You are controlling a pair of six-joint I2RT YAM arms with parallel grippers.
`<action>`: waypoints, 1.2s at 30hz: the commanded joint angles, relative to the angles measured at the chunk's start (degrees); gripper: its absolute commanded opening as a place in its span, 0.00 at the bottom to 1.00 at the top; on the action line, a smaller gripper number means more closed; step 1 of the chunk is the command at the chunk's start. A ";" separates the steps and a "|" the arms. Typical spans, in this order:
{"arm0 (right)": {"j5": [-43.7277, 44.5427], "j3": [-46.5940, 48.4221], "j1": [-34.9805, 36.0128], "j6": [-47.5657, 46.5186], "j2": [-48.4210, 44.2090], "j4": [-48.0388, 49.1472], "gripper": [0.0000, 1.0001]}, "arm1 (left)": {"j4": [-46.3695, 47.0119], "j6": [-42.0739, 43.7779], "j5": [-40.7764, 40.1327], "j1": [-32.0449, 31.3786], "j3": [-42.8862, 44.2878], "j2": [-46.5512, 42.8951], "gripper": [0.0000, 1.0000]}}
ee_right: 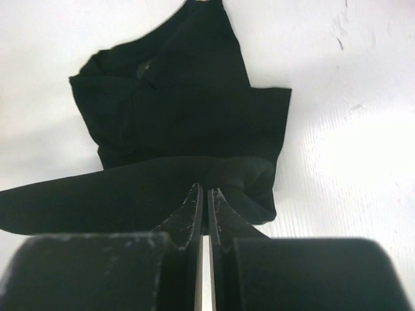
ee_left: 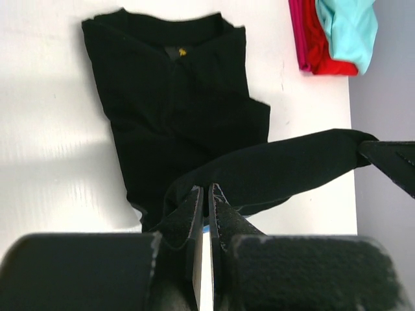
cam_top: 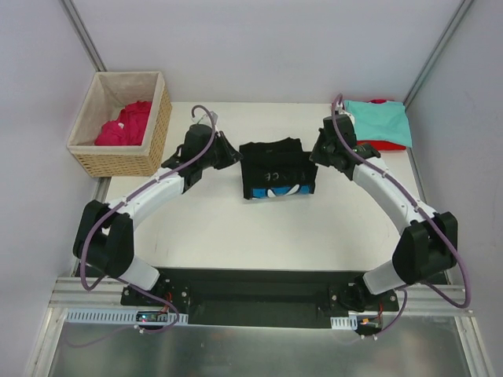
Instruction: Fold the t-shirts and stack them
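Middle t-shirt [cam_top: 271,157]: black, white-blue print
Top stacked t-shirt [cam_top: 381,122]: teal
T-shirt beneath [cam_top: 383,146]: red
Basket t-shirt [cam_top: 124,126]: crimson-pink
Basket [cam_top: 114,163]: tan wicker, beige lining

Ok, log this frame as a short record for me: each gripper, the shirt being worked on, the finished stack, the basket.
left gripper: shut on one end of a raised fold of the black cloth t-shirt
right gripper: shut on the other end of that fold
black cloth t-shirt: partly folded, mid-table, white-blue print showing at its near edge
stack: teal cloth t-shirt on top of a red cloth t-shirt, far right corner of the white table
woven wicker basket: far left, holds a crumpled crimson-pink cloth t-shirt
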 commanded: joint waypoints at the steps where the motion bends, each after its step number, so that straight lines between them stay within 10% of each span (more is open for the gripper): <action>1: -1.76 7.77 -1.60 -1.83 2.63 2.51 0.01 | 3.27 1.42 1.81 2.64 6.86 1.80 0.00; 36: -8.80 52.09 -10.39 0.45 51.13 1.71 0.01 | 7.14 -0.95 13.33 12.66 44.91 45.39 0.00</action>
